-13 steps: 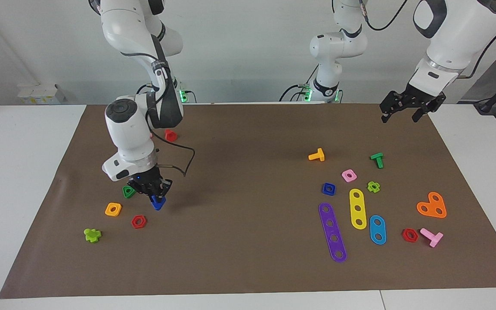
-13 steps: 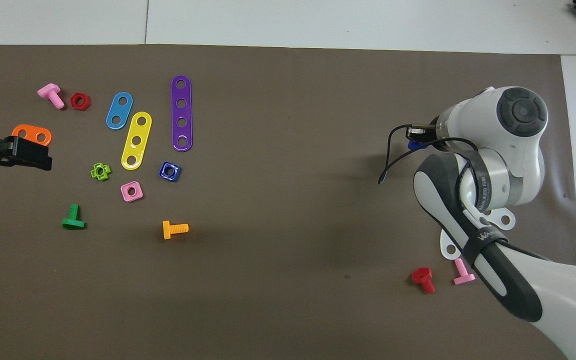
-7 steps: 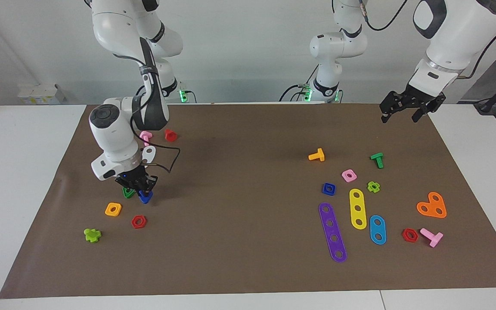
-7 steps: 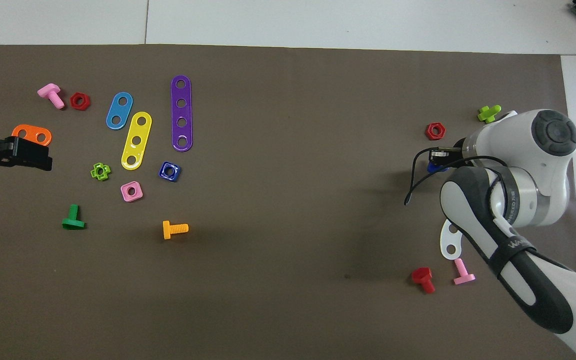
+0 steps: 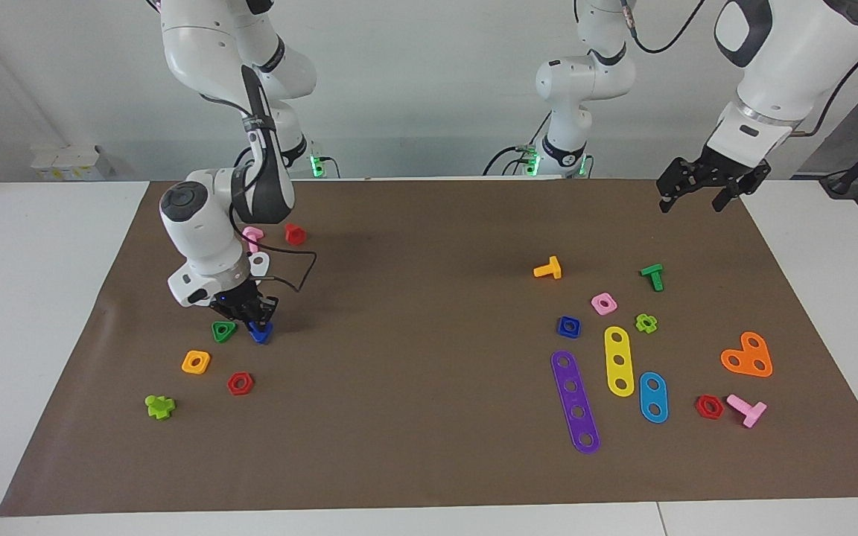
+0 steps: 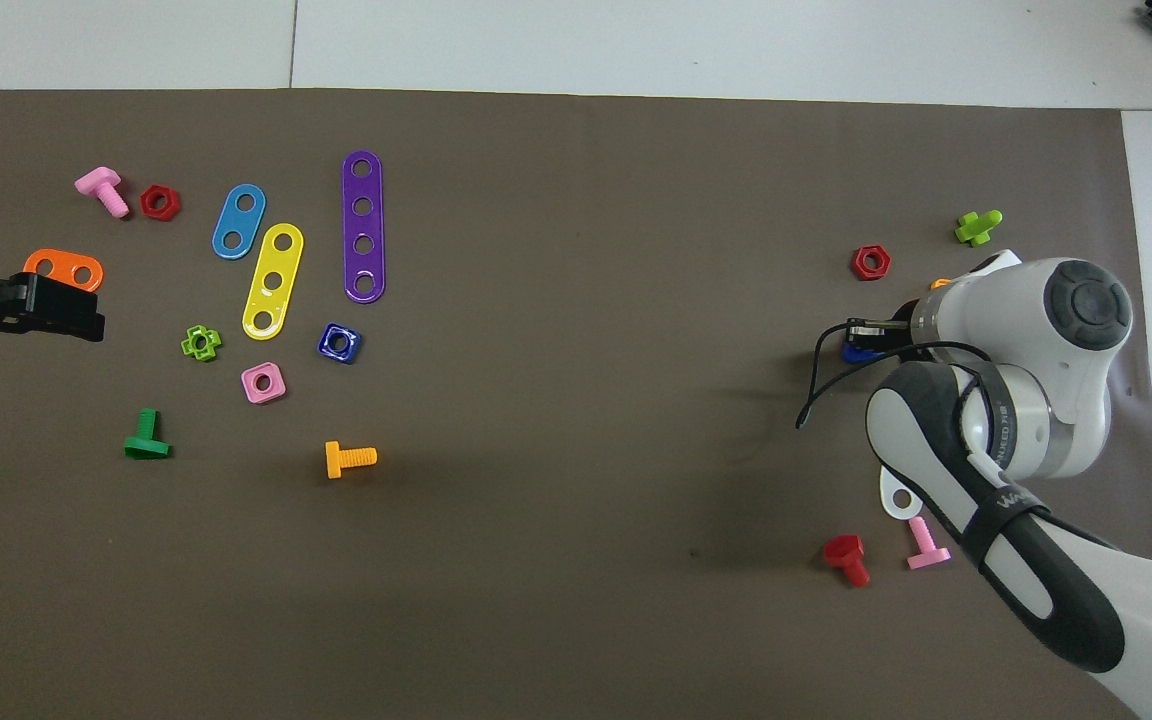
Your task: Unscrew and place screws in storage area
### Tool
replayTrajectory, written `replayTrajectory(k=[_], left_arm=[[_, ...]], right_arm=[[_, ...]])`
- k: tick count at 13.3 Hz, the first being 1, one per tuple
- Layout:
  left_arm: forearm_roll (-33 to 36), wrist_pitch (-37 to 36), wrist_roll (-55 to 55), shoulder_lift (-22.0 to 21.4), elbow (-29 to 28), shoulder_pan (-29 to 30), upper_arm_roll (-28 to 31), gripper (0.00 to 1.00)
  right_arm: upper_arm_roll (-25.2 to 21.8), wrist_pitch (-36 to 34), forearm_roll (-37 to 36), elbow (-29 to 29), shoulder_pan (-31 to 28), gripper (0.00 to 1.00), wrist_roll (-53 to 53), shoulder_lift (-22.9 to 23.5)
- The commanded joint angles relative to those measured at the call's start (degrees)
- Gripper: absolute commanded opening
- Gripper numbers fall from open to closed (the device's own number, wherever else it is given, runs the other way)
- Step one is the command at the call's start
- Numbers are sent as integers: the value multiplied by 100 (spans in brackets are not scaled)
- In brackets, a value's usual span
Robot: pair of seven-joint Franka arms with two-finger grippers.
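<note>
Blue bolt sat on the mat beside the green triangular nut, toward your right arm's end. Your right gripper pinched it. Your left gripper waited, fingers spread, holding nothing.

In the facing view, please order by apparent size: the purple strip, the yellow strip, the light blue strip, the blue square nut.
1. purple strip
2. yellow strip
3. light blue strip
4. blue square nut

The small dark-blue plastic bolt with a triangular head is held just beside the green triangular plastic nut, toward the right arm's end of the tabletop. The dark-blue square plastic nut lies well apart, toward the left arm's end, beside the pink square plastic nut.
</note>
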Motion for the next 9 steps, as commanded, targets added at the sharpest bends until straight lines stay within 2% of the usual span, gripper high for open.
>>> replayTrajectory(k=[1, 4, 6, 9], left_arm=[[3, 118, 50, -193, -219, 96, -61, 100], [3, 118, 50, -193, -219, 96, -61, 100], [3, 118, 50, -193, -219, 96, -61, 100], [3, 118, 50, -193, -219, 96, -61, 100]], right_arm=[[64, 98, 156, -51, -107, 100, -166, -106], [55, -549, 147, 659, -71, 100, 36, -255], [20, -1515, 112, 1292, -141, 100, 45, -439], [-15, -2921, 51, 1821, -309, 100, 80, -1062]])
